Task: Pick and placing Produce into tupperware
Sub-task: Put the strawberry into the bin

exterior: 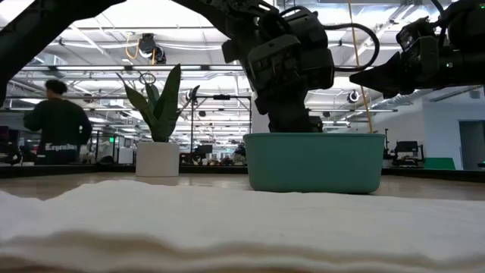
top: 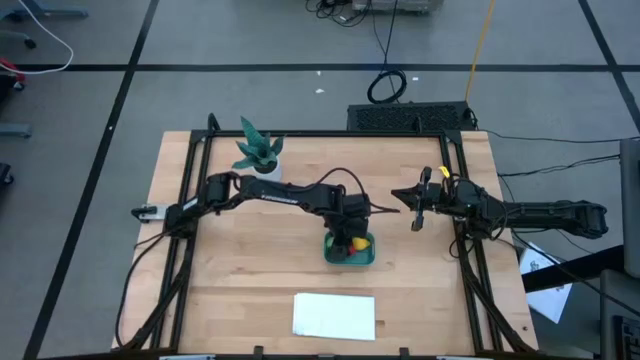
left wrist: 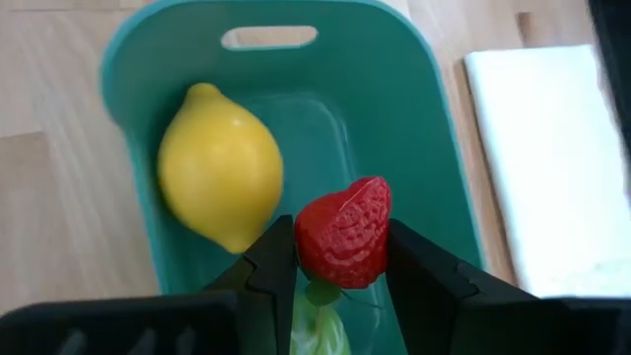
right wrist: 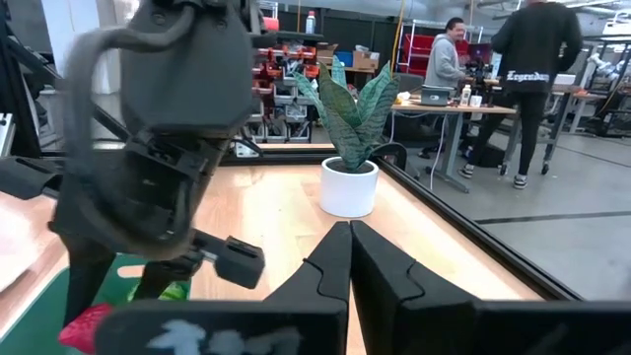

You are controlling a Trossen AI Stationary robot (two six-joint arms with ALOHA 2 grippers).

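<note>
The teal tupperware (top: 350,254) stands on the table right of centre, and shows in the low view (exterior: 312,162). The yellow lemon (left wrist: 219,168) lies inside it. My left gripper (left wrist: 340,247) reaches down into it from above (top: 347,232), shut on the red strawberry (left wrist: 345,229). The round green piece (left wrist: 320,327) shows under the strawberry, partly hidden by the fingers. My right gripper (top: 418,216) hovers to the right of the tupperware, shut and empty (right wrist: 350,258). My left gripper pinches the strawberry by its two sides (left wrist: 304,245) between its two fingers, one finger (left wrist: 268,271) on each side. The fingers come from above, pointing down into the tupperware. The strawberry is over the container's floor, just above the green piece; whether it touches that piece I cannot tell.
A potted green plant (top: 258,152) stands at the far left of the table. A flat white rectangle (top: 334,315) lies near the front edge, in front of the tupperware. Black frame rails (top: 190,200) run along both table sides. People (right wrist: 532,59) stand in the room beyond.
</note>
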